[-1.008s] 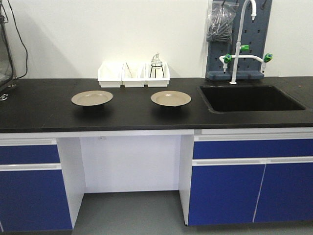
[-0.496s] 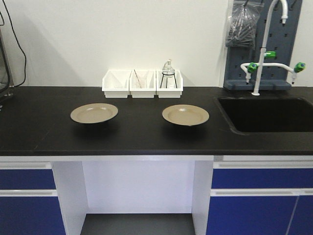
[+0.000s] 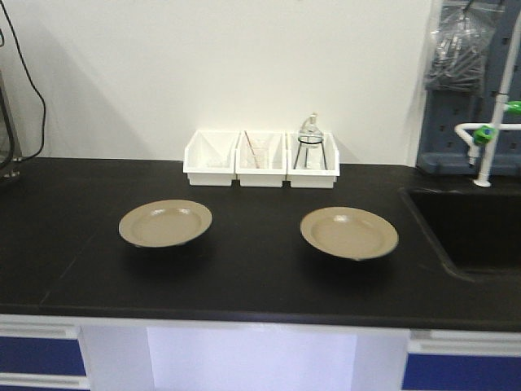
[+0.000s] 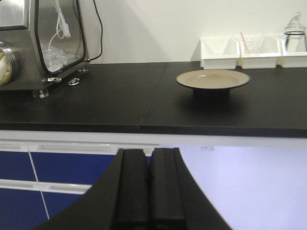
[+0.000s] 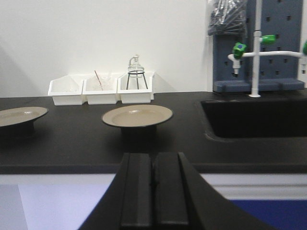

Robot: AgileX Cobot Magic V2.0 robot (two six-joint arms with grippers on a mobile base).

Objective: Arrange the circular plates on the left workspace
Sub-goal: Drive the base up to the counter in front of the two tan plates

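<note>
Circular plates (image 3: 165,223) lie apart on the countertop (image 3: 65,269), the right-hand plate (image 3: 349,232) near the sink (image 3: 480,224). My left gripper (image 4: 148,184) and right gripper (image 5: 153,189) are both closed, empty; I judge approach comes first, then opening wide

View closer: round glossy beige plates (image 3: 165,223) larger, lower in frame; recessed black sink (image 3: 472,228) slid to right edge.

Soft, even light from above reaches me. My front view is slightly blurred and grainy. Both round glossy beige plates (image 3: 165,222) (image 3: 349,232) drop dim shadows on the matte black countertop (image 3: 260,281).
</note>
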